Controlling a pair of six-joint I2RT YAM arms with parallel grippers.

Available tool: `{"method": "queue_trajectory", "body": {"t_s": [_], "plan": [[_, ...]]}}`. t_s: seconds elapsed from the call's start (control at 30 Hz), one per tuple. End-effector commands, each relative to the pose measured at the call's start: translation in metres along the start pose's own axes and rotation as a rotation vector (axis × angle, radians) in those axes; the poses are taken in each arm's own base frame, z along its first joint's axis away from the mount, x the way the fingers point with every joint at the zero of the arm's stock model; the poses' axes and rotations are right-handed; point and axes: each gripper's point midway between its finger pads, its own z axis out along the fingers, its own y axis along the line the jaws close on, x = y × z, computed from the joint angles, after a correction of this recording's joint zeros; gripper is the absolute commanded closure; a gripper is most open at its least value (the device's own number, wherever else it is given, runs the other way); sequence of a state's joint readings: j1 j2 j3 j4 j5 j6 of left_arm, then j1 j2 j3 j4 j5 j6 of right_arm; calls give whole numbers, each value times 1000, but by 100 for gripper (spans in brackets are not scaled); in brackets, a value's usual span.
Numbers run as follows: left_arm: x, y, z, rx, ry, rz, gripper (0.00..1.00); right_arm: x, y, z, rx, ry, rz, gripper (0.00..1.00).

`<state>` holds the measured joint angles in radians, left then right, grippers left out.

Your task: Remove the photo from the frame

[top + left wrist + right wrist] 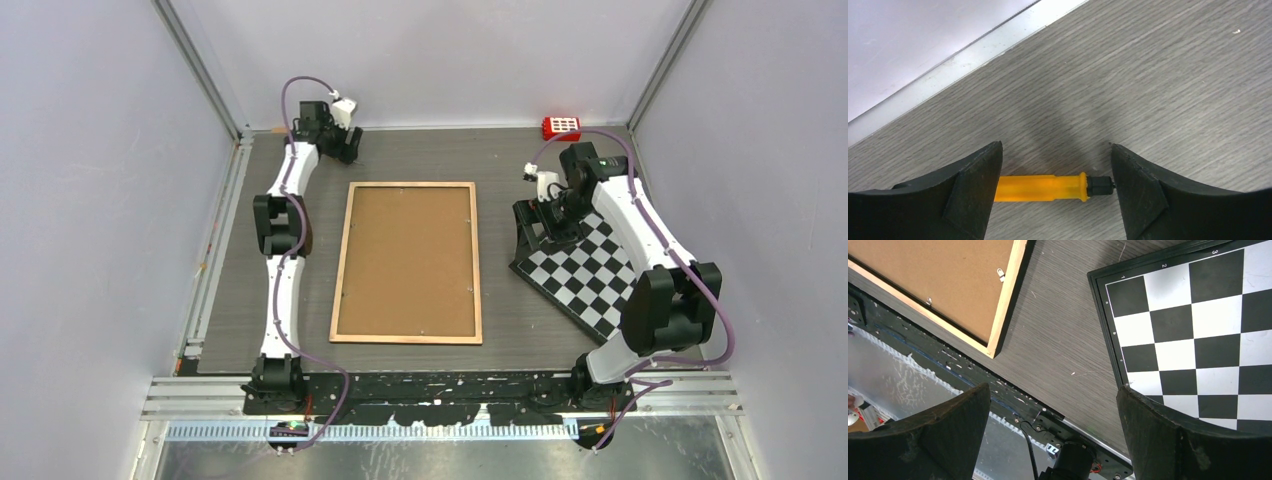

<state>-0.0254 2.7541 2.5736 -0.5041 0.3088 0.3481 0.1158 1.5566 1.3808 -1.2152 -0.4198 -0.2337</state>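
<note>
The frame [341,262] lies face down mid-table, showing its brown backing board [408,262] inside a pale wood rim. The photo is hidden under that board. My left gripper [345,146] is near the table's back edge, just behind the frame's back-left corner. In the left wrist view its jaws [1055,160] stand apart, with an orange tool [1040,188] with a black tip lying on the table between them. The black tip reaches the right finger [1143,195]. My right gripper [546,205] hovers open and empty at the checkerboard's left edge. Below it the right wrist view shows the frame's near corner [1008,295].
A black-and-white checkerboard [590,275] [1193,325] lies at the right, tilted. A red block with white studs [561,127] sits at the back right edge. Small metal clips [1000,273] sit on the backing board. Grey walls close in the table on three sides.
</note>
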Motion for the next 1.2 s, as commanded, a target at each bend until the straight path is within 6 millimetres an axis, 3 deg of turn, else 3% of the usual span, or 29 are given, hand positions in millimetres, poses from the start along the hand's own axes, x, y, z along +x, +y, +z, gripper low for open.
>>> {"method": "queue_trajectory", "body": {"t_s": [0.0,0.1,0.2,0.5,0.63,0.87,1.17], "plan": [[7,5,-22,-7,64,3,23,-10,3,-8,-5,-31,-11,0],[10,-5,-34,47,86,-34,28,-13,3,-8,-9,-37,-12,0],[25,7,-50,51,126,-91,30,-17,5,-8,-20,-44,-7,0],[58,15,-84,73,241,-221,35,-23,8,-9,-39,-62,-4,0],[82,16,-105,53,336,-246,36,-25,9,-9,-44,-68,-3,0],[116,5,-144,57,453,-432,39,-25,14,-11,-62,-84,1,0],[128,-15,-188,97,519,-609,39,-28,21,-13,-94,-104,8,0]]}}
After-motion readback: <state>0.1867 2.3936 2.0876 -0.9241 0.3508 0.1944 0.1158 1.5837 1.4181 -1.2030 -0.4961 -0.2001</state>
